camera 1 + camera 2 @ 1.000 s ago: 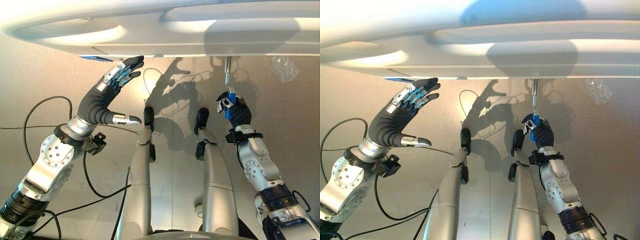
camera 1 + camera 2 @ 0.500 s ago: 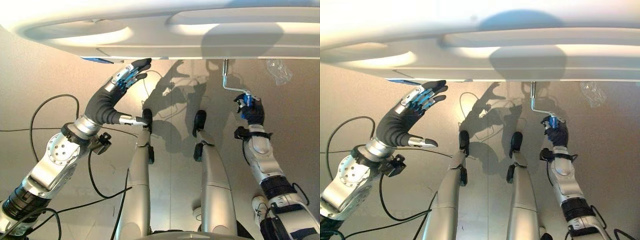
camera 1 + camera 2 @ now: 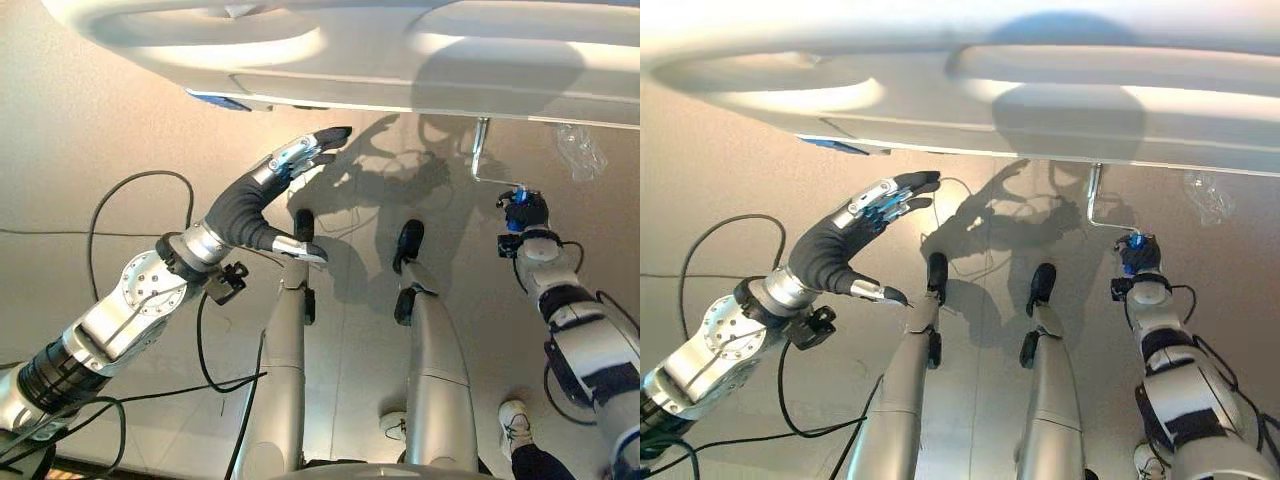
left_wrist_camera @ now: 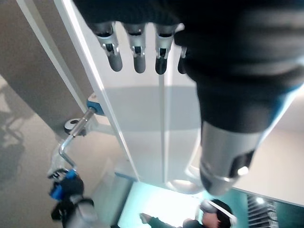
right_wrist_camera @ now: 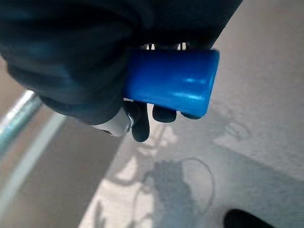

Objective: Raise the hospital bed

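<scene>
Silver-grey jointed arms, each hand (image 3: 262, 190) in a dark ribbed cover with silver, dark-tipped fingers (image 4: 136, 53).

Right hand (image 3: 524, 212) grips crank handle (image 3: 518, 197) (blue).

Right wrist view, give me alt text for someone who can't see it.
The robot's right hand, seen from very close, has its dark-covered fingers curled round a blue handle. A silver metal crank rod runs off to one side, and the pale floor lies beyond.
</scene>
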Available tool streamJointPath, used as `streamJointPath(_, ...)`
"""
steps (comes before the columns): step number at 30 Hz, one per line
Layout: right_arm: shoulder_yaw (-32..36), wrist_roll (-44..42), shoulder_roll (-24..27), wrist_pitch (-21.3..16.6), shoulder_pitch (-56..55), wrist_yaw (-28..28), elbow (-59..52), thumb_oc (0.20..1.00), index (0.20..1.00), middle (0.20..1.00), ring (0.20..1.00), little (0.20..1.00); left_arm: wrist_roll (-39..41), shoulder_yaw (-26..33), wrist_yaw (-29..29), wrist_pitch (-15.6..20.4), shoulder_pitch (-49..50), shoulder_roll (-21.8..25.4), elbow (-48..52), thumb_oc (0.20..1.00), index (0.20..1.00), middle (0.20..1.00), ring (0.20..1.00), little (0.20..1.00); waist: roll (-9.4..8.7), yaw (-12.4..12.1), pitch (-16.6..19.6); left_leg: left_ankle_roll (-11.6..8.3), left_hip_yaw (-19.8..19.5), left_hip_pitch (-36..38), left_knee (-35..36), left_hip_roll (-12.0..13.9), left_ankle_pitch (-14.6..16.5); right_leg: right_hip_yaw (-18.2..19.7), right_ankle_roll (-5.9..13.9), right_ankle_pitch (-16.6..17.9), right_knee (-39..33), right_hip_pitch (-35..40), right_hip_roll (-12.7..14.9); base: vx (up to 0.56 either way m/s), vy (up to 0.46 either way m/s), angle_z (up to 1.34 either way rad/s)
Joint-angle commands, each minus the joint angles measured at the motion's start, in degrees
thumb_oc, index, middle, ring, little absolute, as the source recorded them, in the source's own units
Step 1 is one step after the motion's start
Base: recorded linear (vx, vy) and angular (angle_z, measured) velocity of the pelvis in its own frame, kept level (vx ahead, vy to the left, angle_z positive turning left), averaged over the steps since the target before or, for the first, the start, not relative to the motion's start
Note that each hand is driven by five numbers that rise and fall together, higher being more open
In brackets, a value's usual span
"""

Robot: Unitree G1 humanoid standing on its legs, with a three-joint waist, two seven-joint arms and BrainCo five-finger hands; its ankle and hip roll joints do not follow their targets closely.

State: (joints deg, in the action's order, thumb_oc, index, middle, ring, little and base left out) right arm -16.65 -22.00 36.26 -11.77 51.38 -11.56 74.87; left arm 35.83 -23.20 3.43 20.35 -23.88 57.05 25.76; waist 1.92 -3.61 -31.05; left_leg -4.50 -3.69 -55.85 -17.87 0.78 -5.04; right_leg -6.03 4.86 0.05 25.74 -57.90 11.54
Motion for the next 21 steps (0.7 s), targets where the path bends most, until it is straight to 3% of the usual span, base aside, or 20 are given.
streamJointPath(1,-3.1,2.7,9.1,6.4,-0.6,0.9,5.6,0.2,0.2,0.2,0.2,0.2,2.4,3.5,0.3,1.5,1.0,-5.3,3.6,1.0,1.0,1.0,1.0,1.0,5.45,-0.9,1.3,-1.1,-1.6,-2.9,-1.3,-0.1,0.1,-2.0,2.41,-3.5,6.1,-3.1,-1.8,0.02,0.025,0.06)
streamJointPath(7,-5.6,4.7,3.6,9.2,2.9,4.5,7.3,0.2,0.2,0.2,0.2,0.2,2.1,5.3,-0.7,0.7,0.4,-7.0,3.7,1.0,1.0,1.0,1.0,1.0,6.63,-2.7,1.3,-0.57,-2.3,-7.8,-5.0,-0.8,1.3,-2.3,2.2,-4.4,9.5,-6.9,-1.2,0.02,0.036,0.07)
streamJointPath(11,-6.6,5.5,-1.7,10.1,4.6,5.2,6.7,0.2,0.2,0.2,0.2,0.2,1.5,6.6,-1.6,0.2,0.9,-9.5,3.7,1.0,1.0,1.0,1.0,1.0,6.87,-3.2,1.3,-0.38,-2.4,-10.6,-6.8,-1.0,1.9,-2.4,1.96,-4.9,10.8,-9.0,-1.1,0.02,0.028,0.02)
streamJointPath(12,-7.1,5.6,-5.3,10.1,5.3,5.8,6.0,0.2,0.2,0.2,0.2,0.2,1.4,6.6,-2.0,-0.2,0.8,-10.7,3.6,1.0,1.0,1.0,1.0,1.0,7.11,-3.6,1.3,-0.28,-2.6,-11.7,-7.6,-1.2,2.1,-2.5,1.85,-5.0,11.3,-9.9,-1.2,0.0,0.0,0.0)
streamJointPath(17,-7.1,5.6,-5.4,10.1,5.4,5.7,5.9,0.2,0.2,0.2,0.2,0.2,1.3,6.8,-2.0,-0.2,0.9,-10.7,3.7,1.0,1.0,1.0,1.0,1.0,7.03,-3.5,1.3,-0.28,-2.6,-11.8,-7.8,-1.3,2.2,-2.5,1.84,-5.1,11.5,-10.1,-1.2,0.02,0.014,-0.02)
streamJointPath(18,-12.6,9.1,-15.4,9.2,7.1,6.6,0.7,0.2,0.2,0.2,0.2,0.2,0.9,6.6,-3.7,0.2,1.0,-12.4,3.5,1.0,1.0,1.0,1.0,1.0,7.46,-4.9,1.3,-0.32,-3.1,-12.4,-9.4,-1.7,4.2,-2.4,2.12,-6.7,12.5,-9.9,-1.1,0.04,0.077,-0.05)
streamJointPath(19,-13.0,9.2,-16.0,9.5,8.1,6.2,0.4,0.2,0.2,0.2,0.2,0.2,0.8,7.9,-3.9,0.1,1.3,-12.0,3.8,1.0,1.0,1.0,1.0,1.0,7.13,-4.3,1.3,-0.19,-3.1,-14.4,-9.4,-1.6,2.7,-2.8,1.67,-5.2,12.1,-11.7,-1.1,0.04,0.076,-0.06)
streamJointPath(21,-13.0,9.2,-16.0,9.5,8.1,6.2,0.4,0.2,0.2,0.2,0.2,0.2,0.8,8.0,-3.9,0.1,1.3,-12.0,3.8,1.0,1.0,1.0,1.0,1.0,7.11,-4.3,1.3,-0.19,-3.1,-14.4,-9.4,-1.6,2.7,-2.8,1.67,-5.2,12.1,-11.7,-1.1,-0.02,0.004,-0.05)
